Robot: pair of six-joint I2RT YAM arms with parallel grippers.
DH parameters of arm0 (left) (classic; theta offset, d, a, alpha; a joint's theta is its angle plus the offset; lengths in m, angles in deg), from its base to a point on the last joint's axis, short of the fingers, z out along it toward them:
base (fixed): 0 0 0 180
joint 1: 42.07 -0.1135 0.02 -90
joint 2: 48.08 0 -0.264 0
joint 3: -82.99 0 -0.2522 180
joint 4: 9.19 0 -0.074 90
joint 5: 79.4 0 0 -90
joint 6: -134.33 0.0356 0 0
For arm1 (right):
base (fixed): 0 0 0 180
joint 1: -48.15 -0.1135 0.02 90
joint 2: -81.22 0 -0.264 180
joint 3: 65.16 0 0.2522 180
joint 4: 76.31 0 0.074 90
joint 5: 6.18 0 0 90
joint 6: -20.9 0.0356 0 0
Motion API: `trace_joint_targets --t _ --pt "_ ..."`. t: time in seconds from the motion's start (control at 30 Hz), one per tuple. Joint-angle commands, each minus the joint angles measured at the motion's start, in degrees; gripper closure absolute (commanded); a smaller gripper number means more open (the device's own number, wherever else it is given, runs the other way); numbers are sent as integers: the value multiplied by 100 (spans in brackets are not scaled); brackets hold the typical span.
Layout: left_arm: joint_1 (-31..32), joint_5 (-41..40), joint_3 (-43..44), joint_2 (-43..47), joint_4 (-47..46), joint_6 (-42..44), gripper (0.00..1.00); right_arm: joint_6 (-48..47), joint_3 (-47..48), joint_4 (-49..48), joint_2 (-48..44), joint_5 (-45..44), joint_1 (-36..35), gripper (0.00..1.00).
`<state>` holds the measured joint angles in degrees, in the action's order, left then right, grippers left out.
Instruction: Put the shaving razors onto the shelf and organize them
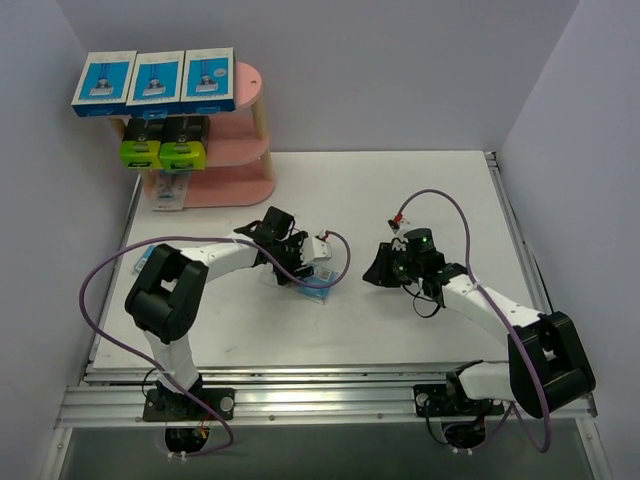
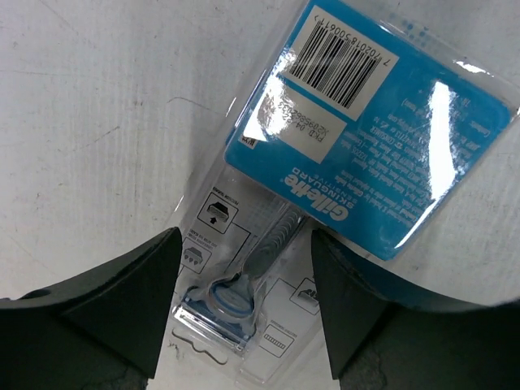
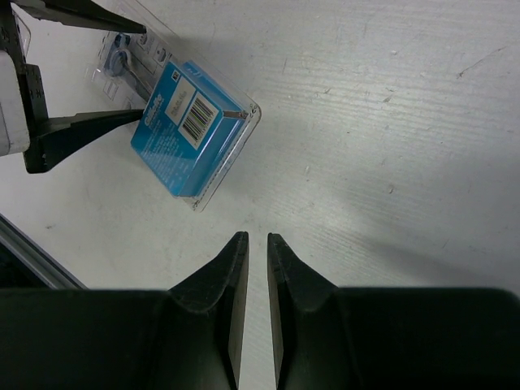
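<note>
Left pincer (image 2: pixel 244 236) stands wide open, one dark finger on either side of the razor end of a clear plastic blister pack with a blue card (image 2: pixel 325 187). The pack lies flat on the white table (image 1: pixel 400 200), well in front of the pink three-tier shelf (image 1: pixel 240 186) and off to its right; whether the fingers touch it cannot be told. Right pincer (image 3: pixel 256 244) is closed to a thin slit with nothing in it, farther right of the shelf than the pack, while on the shelf three flat blue-and-white boxes (image 1: pixel 155 80) occupy the top tier, two black boxes with lime-green ends (image 1: pixel 163 142) the middle tier, and another clear pack (image 1: pixel 170 192) the bottom tier.
</note>
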<state>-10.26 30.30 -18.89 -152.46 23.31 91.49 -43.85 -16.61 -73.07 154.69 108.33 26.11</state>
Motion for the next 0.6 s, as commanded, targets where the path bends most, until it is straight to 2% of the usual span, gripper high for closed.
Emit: trace_joint_targets --t 0.0,0.07,0.23,0.27,0.33,0.37,0.43,0.5,0.57 --pt "44 -133 209 -144 -222 171 28 -100 -33 -143 18 98 60 88" --pt "62 -160 200 -171 -248 136 35 -100 -33 -152 44 89 60 88" --pt "176 -430 60 -39 -327 49 45 -100 -16 -134 45 97 68 89" --pt "202 -554 33 -30 -371 -30 55 -100 -16 -134 36 98 69 89" --pt "290 -809 -11 14 -467 -293 65 -100 -7 -108 18 98 69 89" --pt "325 -1106 -20 31 -503 -425 74 -91 -7 -99 9 106 69 89" --pt "378 -1503 102 14 -495 -1142 82 -91 -7 -81 -34 115 69 89" --pt "361 -2047 339 -47 -302 -1803 96 -74 -7 -46 -52 141 69 89" --pt "282 -2339 822 -223 286 -2656 98 -73 11 6 -122 168 77 89"
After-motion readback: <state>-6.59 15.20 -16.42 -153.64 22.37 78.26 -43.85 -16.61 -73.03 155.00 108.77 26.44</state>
